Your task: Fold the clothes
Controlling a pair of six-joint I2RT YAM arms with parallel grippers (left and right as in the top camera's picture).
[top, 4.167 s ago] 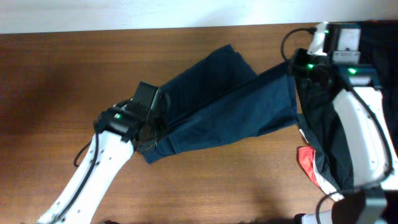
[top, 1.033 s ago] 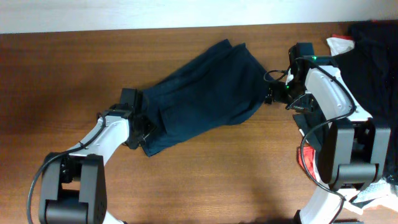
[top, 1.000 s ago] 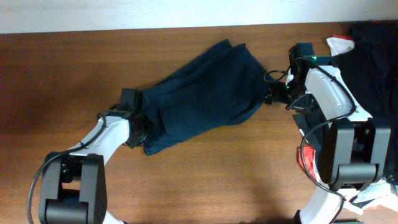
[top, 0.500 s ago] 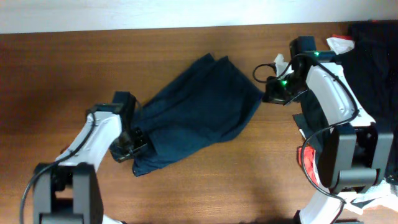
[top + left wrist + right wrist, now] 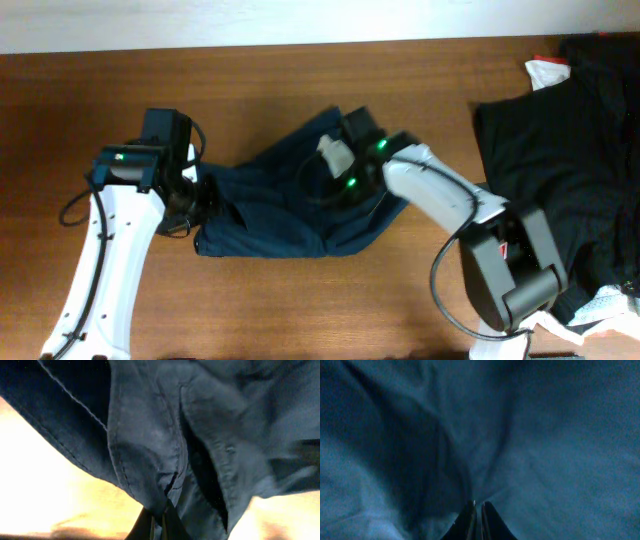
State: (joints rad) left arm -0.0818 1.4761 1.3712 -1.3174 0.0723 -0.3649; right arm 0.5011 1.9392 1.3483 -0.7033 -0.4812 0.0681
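Note:
The dark navy shorts [image 5: 280, 205] lie bunched in the middle of the table. My left gripper [image 5: 192, 198] is shut on their left end, where a seamed hem [image 5: 150, 455] fills the left wrist view and the fingertips [image 5: 159, 519] pinch the cloth. My right gripper [image 5: 335, 178] is shut on a fold of the shorts over their upper middle; in the right wrist view the navy fabric [image 5: 530, 435] fills the frame and the jaws stand almost together on a pinch of it [image 5: 477, 507]. Black clothes [image 5: 555, 160] lie at the right.
A white and red piece of cloth [image 5: 545, 70] shows at the far right edge by the black pile. A pale wall strip [image 5: 250, 20] runs along the table's back edge. Bare wood [image 5: 300, 310] lies in front of the shorts.
My right gripper has carried the right end of the shorts leftward over their middle, so they are shorter and bunched. My left arm has shifted left and up with its end.

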